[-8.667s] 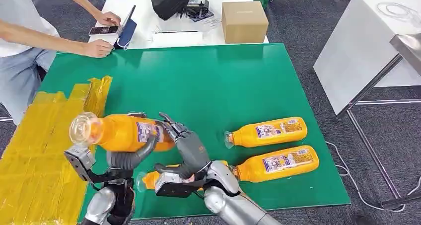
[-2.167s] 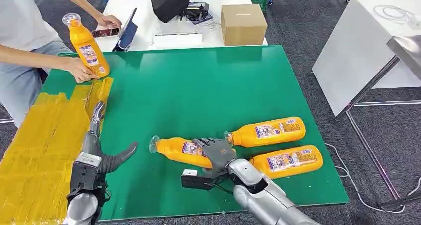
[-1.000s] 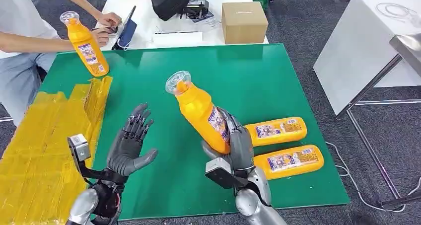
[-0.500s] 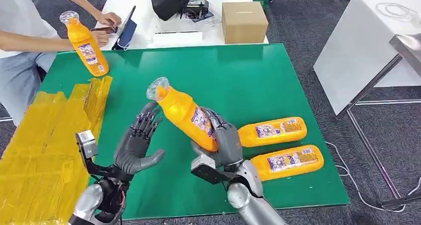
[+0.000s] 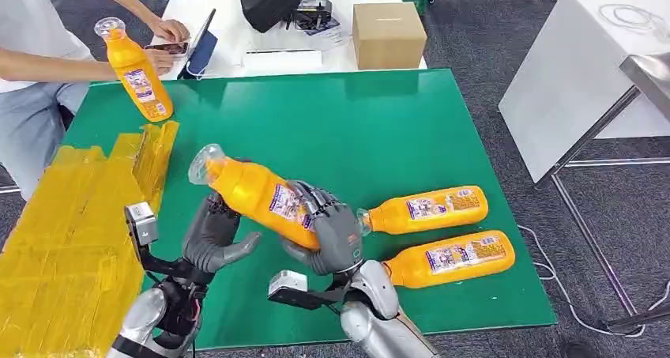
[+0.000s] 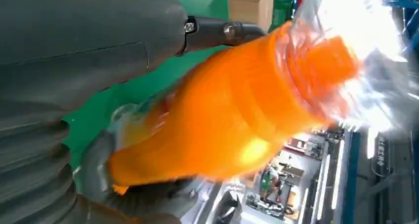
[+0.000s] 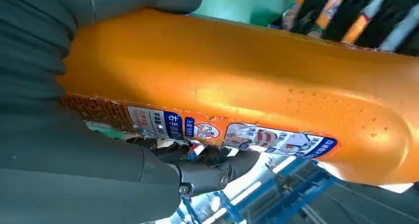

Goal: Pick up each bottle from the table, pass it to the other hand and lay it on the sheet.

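**Bottle at the handover, both hands on or near it**

The right hand (image 5: 328,235) grips the lower body of the held bottle (image 5: 257,194) at centre-low in the head view, its fingers wrapped over the label. The bottle is tilted, cap end up and towards the left of the frame, clear of the green table (image 5: 332,129). The left hand (image 5: 212,235) sits under the bottle's neck end, fingers open; the left wrist view shows the thumb lying against the orange body, but this hand has not closed on the bottle.

Two more bottles (image 5: 427,208) (image 5: 450,258) lie on the table at right, near each other. The yellow sheet (image 5: 71,231) fills the lower left. At upper left an upright bottle (image 5: 138,72) stands on its own by the sheet's far corner.

My reading of the risks:
- If the right hand lets go before the left has a firm hold, the bottle may drop to the table and roll.
- If the left hand takes hold near the tapered neck, the heavy base could swing down and slip out.
- The wet-looking, smooth plastic may slide in the fingers.
- The carry to the sheet could pass close to the person's arm.
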`<act>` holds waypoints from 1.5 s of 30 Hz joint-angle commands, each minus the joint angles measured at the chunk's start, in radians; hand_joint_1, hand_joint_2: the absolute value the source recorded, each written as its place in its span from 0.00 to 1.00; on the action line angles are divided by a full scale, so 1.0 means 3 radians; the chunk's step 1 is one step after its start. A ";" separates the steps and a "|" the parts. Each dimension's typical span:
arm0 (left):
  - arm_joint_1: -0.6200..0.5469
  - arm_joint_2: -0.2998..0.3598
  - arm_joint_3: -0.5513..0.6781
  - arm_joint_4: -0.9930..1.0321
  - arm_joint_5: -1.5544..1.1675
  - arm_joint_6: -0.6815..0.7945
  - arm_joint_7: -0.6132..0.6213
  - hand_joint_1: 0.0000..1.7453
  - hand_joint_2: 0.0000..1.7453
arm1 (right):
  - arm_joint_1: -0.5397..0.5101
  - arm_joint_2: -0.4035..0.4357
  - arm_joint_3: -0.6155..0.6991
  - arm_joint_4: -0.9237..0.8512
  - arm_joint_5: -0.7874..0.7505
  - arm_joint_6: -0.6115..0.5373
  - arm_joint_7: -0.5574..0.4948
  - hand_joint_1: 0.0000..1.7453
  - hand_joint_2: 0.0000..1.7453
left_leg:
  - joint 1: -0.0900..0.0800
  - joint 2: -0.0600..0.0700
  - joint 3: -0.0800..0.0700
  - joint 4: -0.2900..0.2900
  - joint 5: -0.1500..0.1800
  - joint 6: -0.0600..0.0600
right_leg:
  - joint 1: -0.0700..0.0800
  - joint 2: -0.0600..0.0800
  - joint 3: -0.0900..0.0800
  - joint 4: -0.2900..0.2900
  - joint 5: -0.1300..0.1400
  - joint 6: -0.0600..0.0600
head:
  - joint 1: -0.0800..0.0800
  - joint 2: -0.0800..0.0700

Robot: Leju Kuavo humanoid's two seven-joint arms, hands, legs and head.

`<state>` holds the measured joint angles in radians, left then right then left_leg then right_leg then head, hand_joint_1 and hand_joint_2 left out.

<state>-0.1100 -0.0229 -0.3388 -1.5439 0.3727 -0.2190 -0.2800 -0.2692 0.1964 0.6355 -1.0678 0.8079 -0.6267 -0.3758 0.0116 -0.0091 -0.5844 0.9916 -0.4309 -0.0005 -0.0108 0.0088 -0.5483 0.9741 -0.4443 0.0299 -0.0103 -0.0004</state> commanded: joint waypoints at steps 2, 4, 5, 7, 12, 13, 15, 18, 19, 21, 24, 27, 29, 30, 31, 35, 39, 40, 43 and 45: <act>-0.0168 0.0025 -0.0045 0.0359 0.0019 0.0067 0.0060 0.00 1.00 | -0.0110 -0.0021 0.0461 0.0193 0.0182 -0.0209 0.0051 1.00 1.00 | -0.0001 0.0000 0.0009 -0.0003 -0.0002 0.0002 | 0.0000 -0.0004 0.0009 -0.0004 -0.0002 -0.0001 | 0.0000 0.0000; -0.0185 0.0019 -0.0034 0.0393 0.0024 0.0078 0.0065 0.00 1.00 | -0.0117 -0.0016 0.0495 0.0203 0.0198 -0.0224 0.0067 1.00 1.00 | 0.0000 -0.0003 0.0011 -0.0003 -0.0002 0.0002 | 0.0001 -0.0007 0.0013 -0.0005 -0.0003 -0.0002 | 0.0001 0.0000; -0.0190 0.0016 -0.0027 0.0406 0.0026 0.0085 0.0066 0.00 1.00 | -0.0125 -0.0018 0.0516 0.0207 0.0203 -0.0238 0.0078 1.00 1.00 | -0.0002 -0.0003 0.0009 -0.0003 -0.0001 0.0002 | -0.0001 -0.0006 0.0010 -0.0004 -0.0002 -0.0002 | 0.0001 0.0000; -0.0197 0.0002 -0.0013 0.0419 0.0033 0.0104 0.0067 0.00 1.00 | -0.0131 -0.0018 0.0535 0.0214 0.0202 -0.0235 0.0086 1.00 1.00 | 0.0000 0.0001 0.0012 -0.0003 -0.0003 0.0002 | 0.0001 -0.0004 0.0014 -0.0005 -0.0003 -0.0003 | 0.0001 0.0000; -0.0164 -0.0059 0.0046 0.0329 0.0067 0.0198 0.0010 0.92 1.00 | -0.0169 -0.0036 0.0585 0.0273 0.0169 -0.0214 0.0150 1.00 1.00 | -0.0001 0.0000 0.0004 -0.0002 -0.0001 0.0001 | 0.0000 -0.0003 0.0005 -0.0003 -0.0001 -0.0002 | 0.0001 0.0000; -0.0164 -0.0059 0.0046 0.0329 0.0067 0.0198 0.0010 0.92 1.00 | -0.0169 -0.0036 0.0585 0.0273 0.0169 -0.0214 0.0150 1.00 1.00 | 0.0000 0.0001 0.0009 -0.0003 -0.0003 0.0001 | 0.0001 -0.0003 0.0011 -0.0005 -0.0003 -0.0003 | 0.0001 0.0000; -0.0158 -0.0063 0.0050 0.0305 0.0068 0.0210 0.0004 1.00 1.00 | -0.0175 -0.0038 0.0592 0.0289 0.0163 -0.0212 0.0152 1.00 1.00 | -0.0001 -0.0001 0.0004 -0.0002 -0.0001 0.0001 | 0.0000 -0.0003 0.0005 -0.0003 -0.0001 -0.0002 | 0.0001 0.0000; -0.0150 -0.0068 0.0056 0.0287 0.0081 0.0219 -0.0006 1.00 1.00 | -0.0182 -0.0035 0.0594 0.0302 0.0149 -0.0209 0.0158 1.00 1.00 | 0.0000 -0.0002 0.0014 -0.0003 -0.0004 0.0002 | 0.0002 -0.0007 0.0017 -0.0007 -0.0005 -0.0003 | 0.0000 0.0000; -0.0150 -0.0067 0.0055 0.0286 0.0081 0.0220 -0.0007 1.00 1.00 | -0.0183 -0.0035 0.0597 0.0305 0.0147 -0.0205 0.0158 1.00 1.00 | 0.0001 0.0000 0.0011 -0.0002 -0.0004 0.0002 | 0.0002 -0.0005 0.0014 -0.0006 -0.0004 -0.0003 | 0.0001 0.0000; -0.0149 -0.0071 0.0055 0.0288 0.0084 0.0227 -0.0011 1.00 1.00 | -0.0191 -0.0034 0.0602 0.0318 0.0139 -0.0197 0.0164 1.00 1.00 | -0.0001 0.0000 0.0004 -0.0002 -0.0001 0.0002 | 0.0000 -0.0003 0.0005 -0.0003 -0.0001 -0.0001 | 0.0001 0.0000; -0.0160 -0.0073 0.0047 0.0311 0.0086 0.0241 -0.0020 1.00 1.00 | -0.0211 -0.0028 0.0605 0.0364 0.0145 -0.0217 0.0175 1.00 1.00 | 0.0000 -0.0001 0.0004 -0.0002 -0.0001 0.0001 | 0.0001 -0.0004 0.0006 -0.0004 -0.0001 -0.0001 | 0.0001 0.0000; -0.0161 -0.0074 0.0046 0.0317 0.0085 0.0245 -0.0023 1.00 1.00 | -0.0215 -0.0026 0.0600 0.0371 0.0150 -0.0233 0.0178 1.00 1.00 | -0.0001 -0.0001 0.0004 -0.0003 0.0000 0.0001 | 0.0000 -0.0004 0.0005 -0.0004 -0.0001 -0.0002 | 0.0001 0.0000; -0.0161 -0.0073 0.0047 0.0319 0.0086 0.0248 -0.0027 1.00 1.00 | -0.0214 -0.0023 0.0594 0.0373 0.0158 -0.0238 0.0179 1.00 1.00 | -0.0001 -0.0001 0.0006 -0.0003 -0.0001 0.0001 | 0.0001 -0.0005 0.0008 -0.0005 -0.0001 -0.0002 | 0.0001 0.0000; -0.0161 -0.0073 0.0047 0.0319 0.0086 0.0248 -0.0027 1.00 1.00 | -0.0214 -0.0023 0.0594 0.0373 0.0158 -0.0238 0.0179 1.00 1.00 | -0.0001 -0.0001 0.0004 -0.0002 -0.0001 0.0001 | 0.0000 -0.0004 0.0006 -0.0003 -0.0001 -0.0002 | 0.0001 0.0000; -0.0161 -0.0073 0.0047 0.0319 0.0086 0.0248 -0.0027 1.00 1.00 | -0.0214 -0.0023 0.0594 0.0373 0.0158 -0.0238 0.0179 1.00 1.00 | 0.0001 -0.0001 0.0018 -0.0003 -0.0006 0.0002 | 0.0004 -0.0008 0.0022 -0.0007 -0.0006 -0.0005 | 0.0000 0.0000; -0.0161 -0.0073 0.0047 0.0319 0.0086 0.0248 -0.0027 1.00 1.00 | -0.0214 -0.0023 0.0594 0.0373 0.0158 -0.0238 0.0179 1.00 1.00 | -0.0001 -0.0002 0.0008 -0.0003 -0.0002 0.0001 | 0.0001 -0.0005 0.0010 -0.0005 -0.0003 -0.0002 | 0.0001 0.0000; -0.0159 -0.0085 0.0105 0.0282 0.0045 0.0362 -0.0129 1.00 1.00 | -0.0113 -0.0011 0.0520 0.0168 -0.0167 -0.0149 0.0023 0.37 1.00 | 0.0002 -0.0001 0.0018 -0.0002 -0.0007 0.0002 | 0.0004 -0.0008 0.0023 -0.0007 -0.0007 -0.0004 | 0.0001 0.0000; -0.0164 -0.0083 0.0139 0.0231 -0.0016 0.0450 -0.0196 1.00 1.00 | -0.0075 -0.0027 0.0504 0.0037 -0.0262 -0.0141 -0.0012 0.00 1.00 | 0.0000 -0.0003 0.0006 -0.0001 -0.0002 0.0001 | 0.0002 -0.0007 0.0009 -0.0004 -0.0003 -0.0002 | 0.0000 0.0000; -0.0169 -0.0029 0.0208 0.0084 -0.0412 0.0865 -0.0331 1.00 1.00 | 0.0063 -0.0160 0.0450 -0.0515 -0.0629 0.0055 -0.0092 0.00 1.00 | 0.0001 -0.0004 0.0002 0.0002 -0.0003 0.0001 | 0.0002 -0.0008 0.0005 -0.0001 -0.0004 -0.0002 | 0.0001 0.0000; -0.0171 -0.0004 0.0236 0.0068 -0.0535 0.0974 -0.0365 1.00 1.00 | 0.0103 -0.0220 0.0432 -0.0701 -0.0697 0.0122 -0.0087 0.00 1.00 | 0.0000 -0.0004 -0.0001 0.0003 -0.0003 0.0001 | 0.0002 -0.0008 0.0002 0.0000 -0.0004 -0.0002 | 0.0003 0.0000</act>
<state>-0.1164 -0.0374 -0.3303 -1.5121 0.3462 -0.0693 -0.3459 -0.2817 0.2056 0.7603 -1.0489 0.7052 -0.6570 -0.3787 0.0113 -0.0092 -0.5850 0.9917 -0.4309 -0.0004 -0.0109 0.0088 -0.5490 0.9740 -0.4443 0.0299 -0.0095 -0.0004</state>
